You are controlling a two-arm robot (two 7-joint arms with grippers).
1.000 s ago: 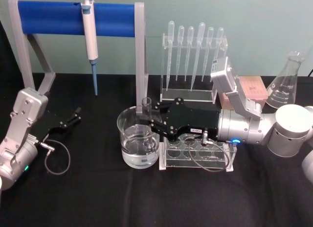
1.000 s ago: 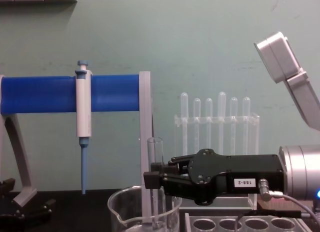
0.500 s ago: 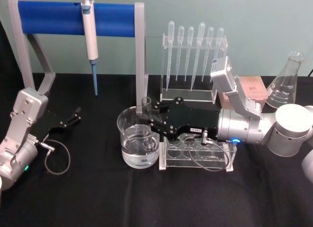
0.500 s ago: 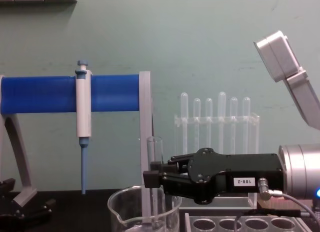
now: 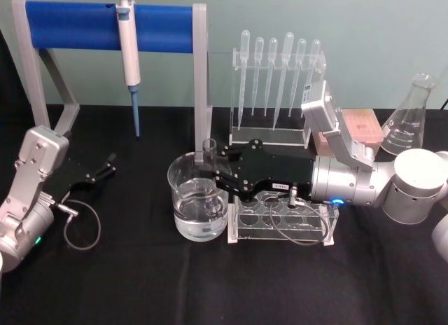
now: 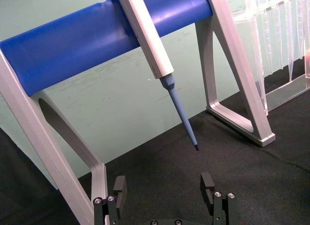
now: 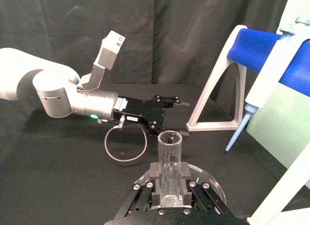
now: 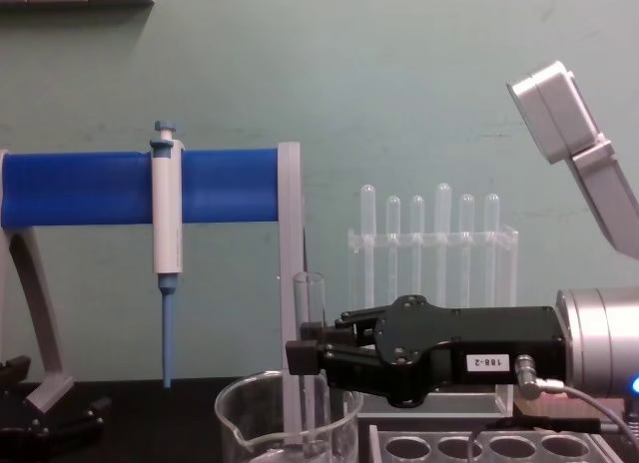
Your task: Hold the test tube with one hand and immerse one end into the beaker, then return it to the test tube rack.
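Note:
The clear glass test tube [image 5: 208, 148] stands upright with my right gripper [image 5: 215, 173] shut on its middle. Its open rim [image 8: 310, 279] points up and its lower part reaches down inside the beaker [image 5: 197, 199], a wide glass vessel holding clear liquid. Whether the tube's bottom touches the liquid is hidden. In the chest view the black right gripper [image 8: 300, 357] grips the tube [image 8: 311, 323] just above the beaker's rim [image 8: 248, 393]. The right wrist view shows the tube [image 7: 169, 159] clamped between the fingers, over the beaker [image 7: 209, 177]. My left gripper [image 5: 103, 168] rests open at the far left [image 6: 163, 188].
A clear rack [image 5: 280, 223] with round holes stands right beside the beaker, under my right wrist. Behind are a blue-barred stand [image 5: 105, 24] carrying a white-and-blue pipette [image 5: 129, 52], a holder of plastic droppers [image 5: 276, 73] and a conical flask [image 5: 409, 118].
My right gripper and the tube have stayed in place. The left arm has not moved.

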